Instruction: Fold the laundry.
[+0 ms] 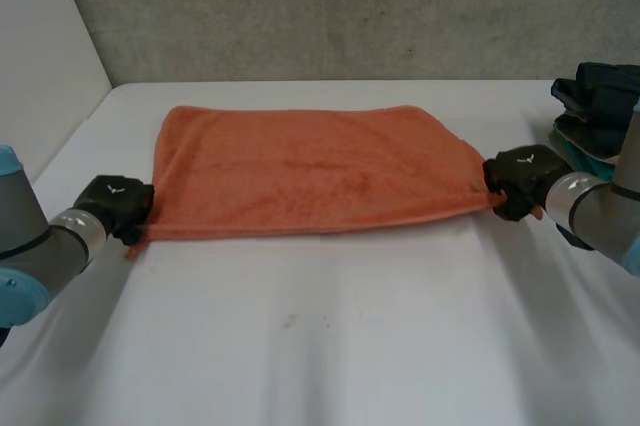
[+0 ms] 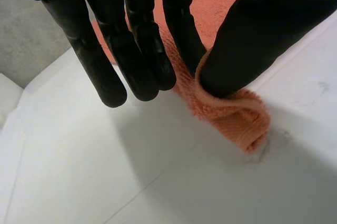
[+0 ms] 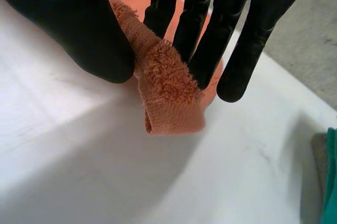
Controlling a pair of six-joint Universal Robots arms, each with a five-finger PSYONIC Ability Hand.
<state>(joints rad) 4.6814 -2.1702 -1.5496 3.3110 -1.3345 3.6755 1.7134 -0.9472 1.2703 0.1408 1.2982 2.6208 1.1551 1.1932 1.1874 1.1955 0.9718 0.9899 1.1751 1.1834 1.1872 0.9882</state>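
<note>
Head view | one orange towel (image 1: 310, 171) | left hand (image 1: 115, 204), right hand (image 1: 525, 178) each pinch a corner

Even light, perhaps overhead, shadow under towel (image 1: 310, 171)

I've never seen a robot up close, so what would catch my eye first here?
An orange towel lies spread across the middle of the white table. The black left hand pinches its near corner on one side, and the right hand pinches the near corner on the other. A stack of dark cloths sits at the table's far right edge.
</note>
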